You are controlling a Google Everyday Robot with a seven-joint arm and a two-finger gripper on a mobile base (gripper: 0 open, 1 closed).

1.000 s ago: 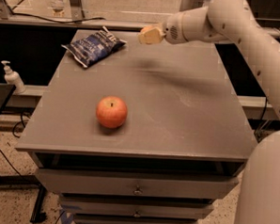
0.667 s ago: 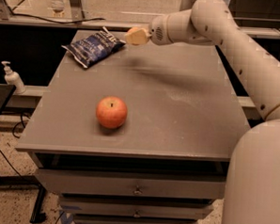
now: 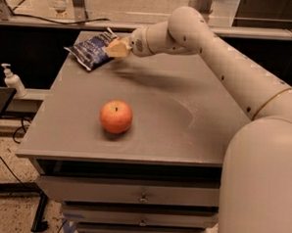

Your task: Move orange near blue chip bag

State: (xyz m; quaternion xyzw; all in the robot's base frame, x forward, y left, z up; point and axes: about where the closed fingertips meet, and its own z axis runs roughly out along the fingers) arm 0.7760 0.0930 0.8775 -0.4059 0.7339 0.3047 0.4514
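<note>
The blue chip bag (image 3: 89, 51) lies crinkled at the table's far left corner. My gripper (image 3: 118, 48) hangs just above the table at the bag's right edge, reaching in from the right. It is shut on the orange (image 3: 116, 49), a small orange-yellow lump that shows between the fingers and is partly hidden by them. The orange is held right beside the bag, slightly overlapping its right edge in this view.
A larger red-orange apple (image 3: 116, 116) sits at the middle front of the grey table (image 3: 184, 130). A white pump bottle (image 3: 12, 80) stands off the table to the left. My arm spans the table's back right. Drawers sit under the tabletop.
My gripper has moved left across the back of the table with the orange in it, from mid-back to the chip bag's right edge. The apple and bag have not moved.
</note>
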